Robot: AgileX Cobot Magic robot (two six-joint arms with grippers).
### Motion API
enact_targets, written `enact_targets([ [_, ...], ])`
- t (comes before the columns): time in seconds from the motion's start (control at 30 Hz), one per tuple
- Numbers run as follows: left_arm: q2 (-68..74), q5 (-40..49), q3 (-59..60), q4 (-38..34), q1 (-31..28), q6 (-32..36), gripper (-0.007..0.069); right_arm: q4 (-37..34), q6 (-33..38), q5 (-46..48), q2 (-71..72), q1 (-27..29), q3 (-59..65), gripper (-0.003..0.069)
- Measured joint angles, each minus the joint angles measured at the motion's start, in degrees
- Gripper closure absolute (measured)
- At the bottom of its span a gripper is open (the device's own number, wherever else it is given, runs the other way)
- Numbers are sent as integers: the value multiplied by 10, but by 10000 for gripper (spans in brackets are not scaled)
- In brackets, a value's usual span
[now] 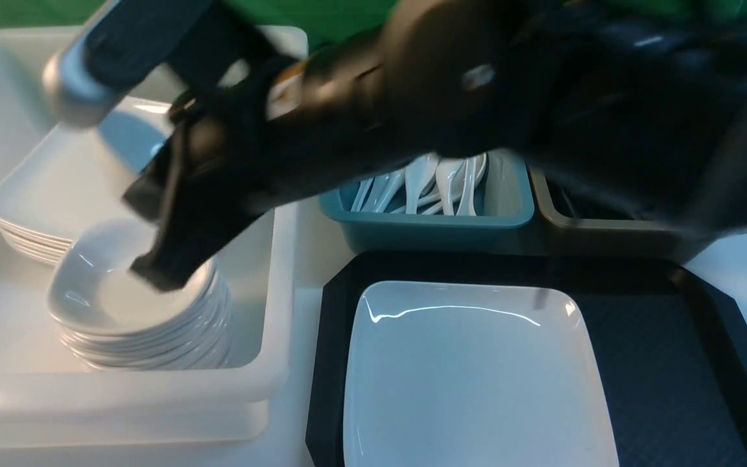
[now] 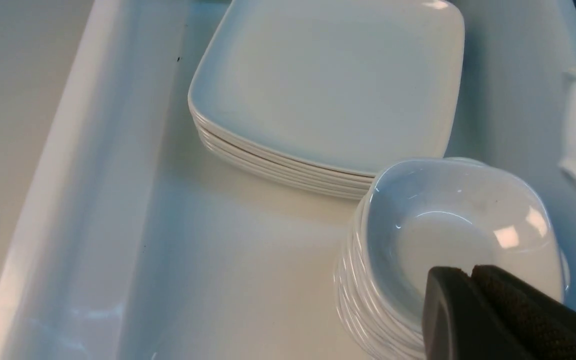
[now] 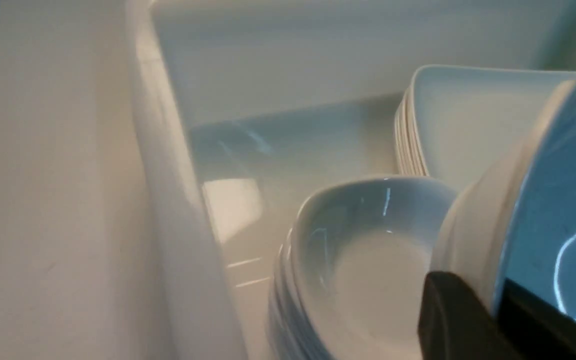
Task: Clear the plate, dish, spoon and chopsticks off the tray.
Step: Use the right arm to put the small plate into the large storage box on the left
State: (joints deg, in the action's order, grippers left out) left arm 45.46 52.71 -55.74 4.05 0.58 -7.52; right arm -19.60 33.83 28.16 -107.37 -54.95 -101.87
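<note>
Though aslant, dish (image 3: 543, 190) above stack (image 3: 358, 260), bin floor (image 3: 268, 150) beside

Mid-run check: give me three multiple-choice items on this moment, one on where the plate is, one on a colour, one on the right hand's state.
1. Where is the plate? A) on the tray B) held in the air C) on the floor
2. What colour is the bin holding the spoons? A) brown B) blue C) white
3. The right hand is: A) open and empty B) shut on a dish C) out of view

Answers: 1 A, it lies flat on the black tray. 2 B, that bin is blue. 3 B, the right wrist view shows the dish's rim clamped between its fingers.
</note>
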Motion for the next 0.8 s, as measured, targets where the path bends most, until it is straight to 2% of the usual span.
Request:
enact_targets([
  [0.3,0,17,0,-1,0,0,608,22,3,-25,-78,-14,-25,596],
  [0.5,0,16,0,-2,0,0,608,23,16,-28,-87,-25,-25,545],
  [0.73,0,16,0,-2,0,0,608,21,10,-27,-89,-29,-25,281],
  [0.8,0,16,0,-2,0,0,608,21,0,-19,-85,-29,-25,244],
])
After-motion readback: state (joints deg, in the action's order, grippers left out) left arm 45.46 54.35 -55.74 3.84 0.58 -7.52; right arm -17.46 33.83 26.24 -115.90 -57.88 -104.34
